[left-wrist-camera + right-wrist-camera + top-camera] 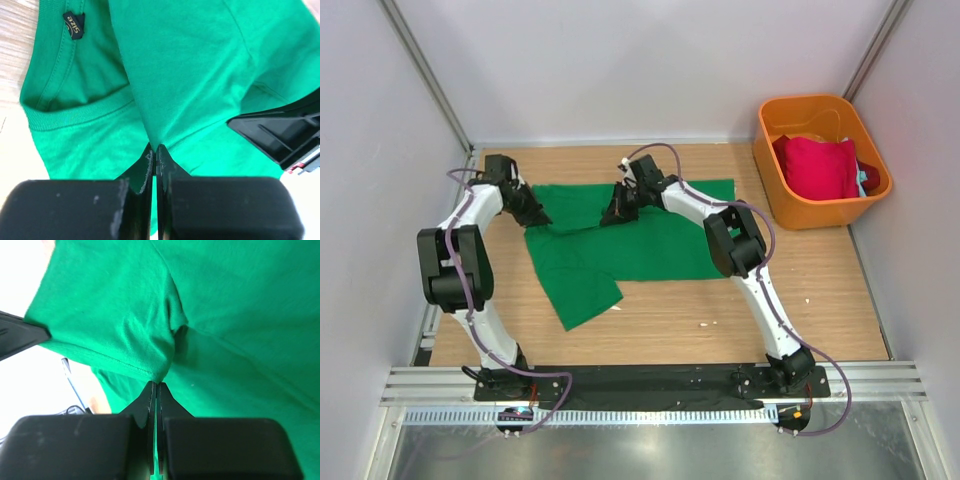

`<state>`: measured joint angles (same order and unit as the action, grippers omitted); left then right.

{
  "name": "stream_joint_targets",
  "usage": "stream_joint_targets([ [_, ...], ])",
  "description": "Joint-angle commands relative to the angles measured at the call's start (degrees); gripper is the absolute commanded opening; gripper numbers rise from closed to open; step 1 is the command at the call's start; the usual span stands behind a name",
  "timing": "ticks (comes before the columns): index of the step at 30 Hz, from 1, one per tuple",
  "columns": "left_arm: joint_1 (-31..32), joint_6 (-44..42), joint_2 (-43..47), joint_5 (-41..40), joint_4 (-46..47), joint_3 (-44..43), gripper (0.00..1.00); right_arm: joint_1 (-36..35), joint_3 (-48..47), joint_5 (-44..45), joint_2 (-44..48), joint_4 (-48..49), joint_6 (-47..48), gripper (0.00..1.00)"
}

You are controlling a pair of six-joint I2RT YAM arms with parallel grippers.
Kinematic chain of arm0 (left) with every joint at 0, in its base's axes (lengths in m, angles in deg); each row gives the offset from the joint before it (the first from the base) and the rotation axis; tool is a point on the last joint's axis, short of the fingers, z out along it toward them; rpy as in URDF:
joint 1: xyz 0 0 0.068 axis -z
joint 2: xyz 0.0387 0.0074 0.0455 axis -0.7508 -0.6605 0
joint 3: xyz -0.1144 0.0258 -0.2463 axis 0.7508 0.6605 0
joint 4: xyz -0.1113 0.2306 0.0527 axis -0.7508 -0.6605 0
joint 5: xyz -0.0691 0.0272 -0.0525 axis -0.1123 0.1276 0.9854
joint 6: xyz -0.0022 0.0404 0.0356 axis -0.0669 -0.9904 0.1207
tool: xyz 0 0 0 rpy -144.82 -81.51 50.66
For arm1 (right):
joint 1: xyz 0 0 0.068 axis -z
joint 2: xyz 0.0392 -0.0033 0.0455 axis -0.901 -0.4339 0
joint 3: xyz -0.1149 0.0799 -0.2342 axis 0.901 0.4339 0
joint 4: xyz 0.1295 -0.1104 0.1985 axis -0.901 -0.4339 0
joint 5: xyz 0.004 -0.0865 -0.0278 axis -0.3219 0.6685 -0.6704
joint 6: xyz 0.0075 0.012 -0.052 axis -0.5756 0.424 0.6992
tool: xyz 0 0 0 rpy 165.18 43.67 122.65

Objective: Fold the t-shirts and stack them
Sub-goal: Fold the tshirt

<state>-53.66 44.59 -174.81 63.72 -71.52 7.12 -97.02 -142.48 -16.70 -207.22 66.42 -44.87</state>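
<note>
1. The near strip of the surface (800,300) lies bare and open between the arm bases.
2. The green t-shirt (660,250) spreads across the middle, with the left arm (455,265) and right arm (735,245) arching over it.
3. The orange bin (825,212) fills the far right corner, close against the right wall (920,260).

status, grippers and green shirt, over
Left gripper shut on green t-shirt by the collar. Right gripper shut on it too. Red t-shirt in orange bin, nothing in the way.
</note>
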Motion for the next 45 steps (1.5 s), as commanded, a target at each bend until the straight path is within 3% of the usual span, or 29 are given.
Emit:
stream_joint_targets([
  [1, -0.37, -0.85, 3.23, -0.66, -2.24, 0.52, 0.0, -0.23, 0.33, -2.07, 6.71, -1.47, 0.26, 0.01],
  [29, -0.63, -2.17, 6.66, -4.35, -5.23, 7.11, 0.0, 0.3, 10.17, -3.3, 11.82, -4.73, 2.11, 0.01],
  [30, -0.63, -2.08, 6.31, -4.96, -5.06, 7.29, 0.0, 0.3, 10.0, -3.3, 11.73, -4.64, 2.11, 0.02],
  [32, -0.63, -2.25, 5.96, -6.1, -4.97, 7.99, 0.0, 0.3, 9.3, -2.78, 11.29, -5.34, 2.89, 0.14],
  [33, -0.63, -2.6, 5.78, -7.06, -4.97, 8.08, 0.04, 0.47, 8.6, -2.25, 11.2, -6.13, 3.42, 0.25],
  [35, -0.63, -2.96, 6.04, -7.95, -4.97, 7.73, 0.19, 1.35, 6.76, -0.67, 11.37, -8.15, 4.65, 0.37],
  [39, -0.72, -3.57, 7.36, -11.11, -4.62, 3.96, 0.45, 4.16, 2.36, 7.49, 12.95, -14.38, 11.22, 0.42],
  [41, -0.81, -3.66, 7.54, -13.05, -3.05, 2.2, 0.52, 6.09, 0.6, 16.27, 13.83, -18.17, 14.05, 0.43],
  [45, -2.03, -4.1, 3.16, -12.61, 0.57, -4.9, 0.48, 9.96, -0.46, 28.76, 15.76, -20.81, 18.63, 0.47],
])
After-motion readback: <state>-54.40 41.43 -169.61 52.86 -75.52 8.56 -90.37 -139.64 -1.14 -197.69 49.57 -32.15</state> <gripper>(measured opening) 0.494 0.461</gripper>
